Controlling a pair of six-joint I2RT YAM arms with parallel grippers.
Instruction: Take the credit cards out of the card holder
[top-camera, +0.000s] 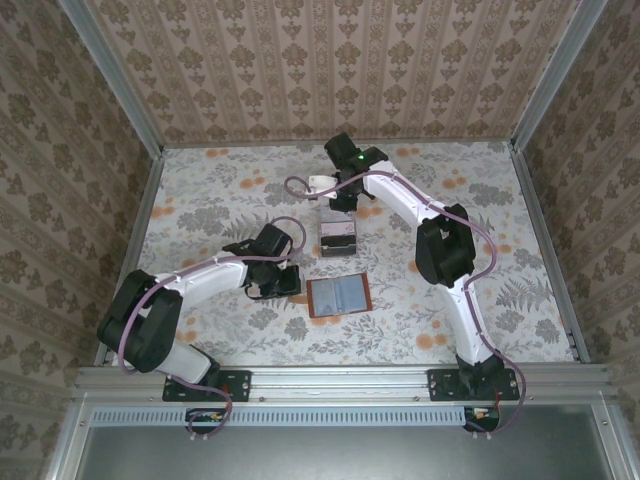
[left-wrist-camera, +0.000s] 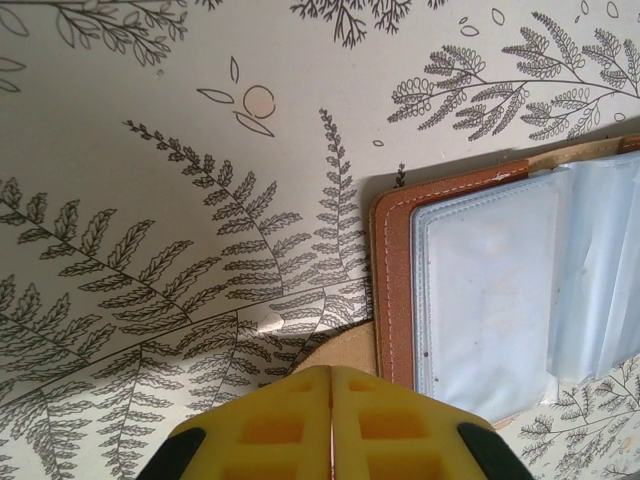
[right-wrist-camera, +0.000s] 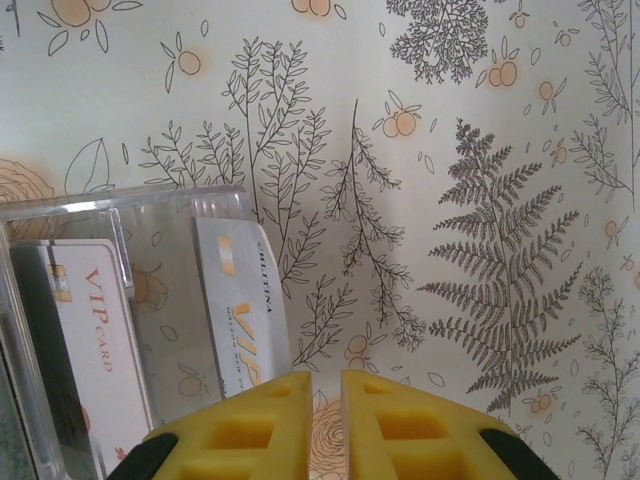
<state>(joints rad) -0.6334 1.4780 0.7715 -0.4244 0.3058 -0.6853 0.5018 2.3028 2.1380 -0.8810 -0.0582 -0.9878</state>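
Open reddish-brown card holder (top-camera: 339, 296), seemingly grey-blue inside

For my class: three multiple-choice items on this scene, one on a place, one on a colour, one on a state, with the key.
1. The clear tray lies: A) beyond the card holder, farther from the arm bases; B) nearer the bases than it; C) on top of it.
2. The fingers of the left gripper are: A) blue; B) yellow; C) red.
3. The card holder is: A) folded shut; B) standing on edge; C) open flat.
Key: 1 A, it sits farther from the bases in the top view; 2 B, yellow in the left wrist view; 3 C, both grey-blue panels face up.
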